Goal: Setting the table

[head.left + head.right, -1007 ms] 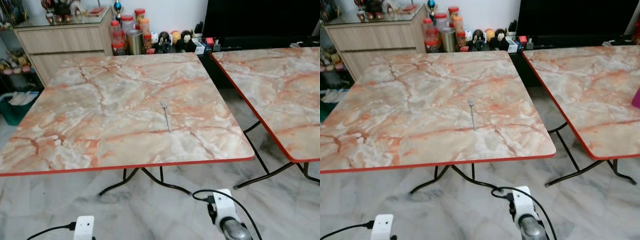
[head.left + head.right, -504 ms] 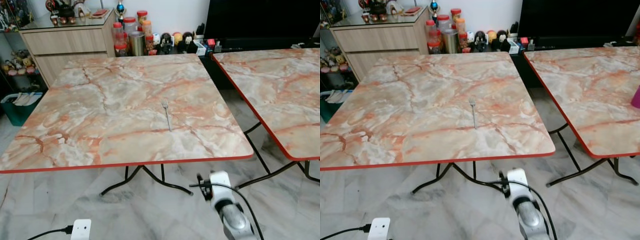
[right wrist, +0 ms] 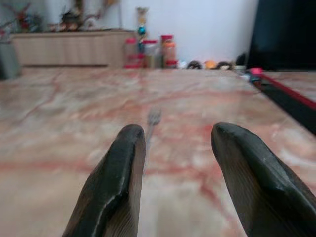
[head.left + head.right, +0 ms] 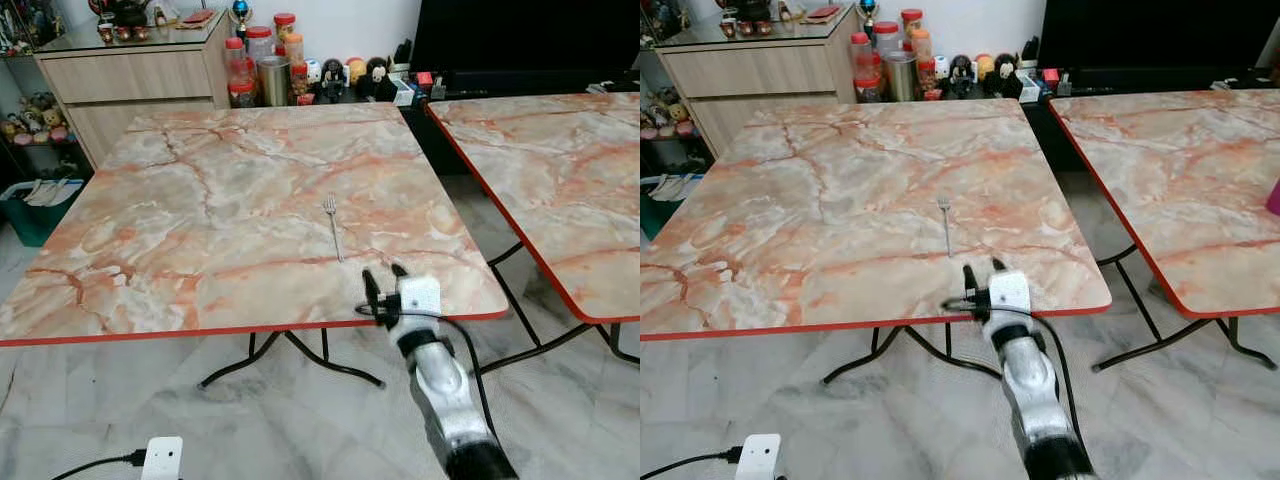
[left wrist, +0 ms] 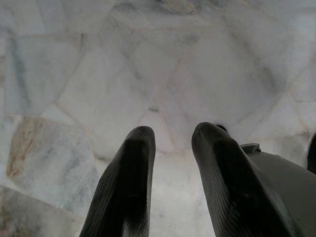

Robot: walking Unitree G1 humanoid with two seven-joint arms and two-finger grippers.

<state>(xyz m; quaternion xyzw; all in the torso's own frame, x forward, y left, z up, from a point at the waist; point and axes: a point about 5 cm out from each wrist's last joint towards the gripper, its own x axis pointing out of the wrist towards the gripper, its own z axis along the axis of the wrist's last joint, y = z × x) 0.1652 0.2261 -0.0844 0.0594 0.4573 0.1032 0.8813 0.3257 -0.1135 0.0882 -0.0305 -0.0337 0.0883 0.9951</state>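
Fingers of the right gripper are spread apart and hold nothing; the gripper is raised over the near edge of the marble-patterned table, pointing along the tabletop toward the fork. The fork lies flat on the table, tines away from the robot and handle toward the near edge, just beyond the fingertips and apart from them. In the right wrist view the fork appears between the two black fingers. The left gripper hangs idle over the pale floor tiles, its fingers parted and empty. A second table of the same pattern stands to the right; a pink object sits at its far right edge. Judged progress: early. One fork is on the table; no plate, knife or glass is laid, so most of the setting appears left to do.
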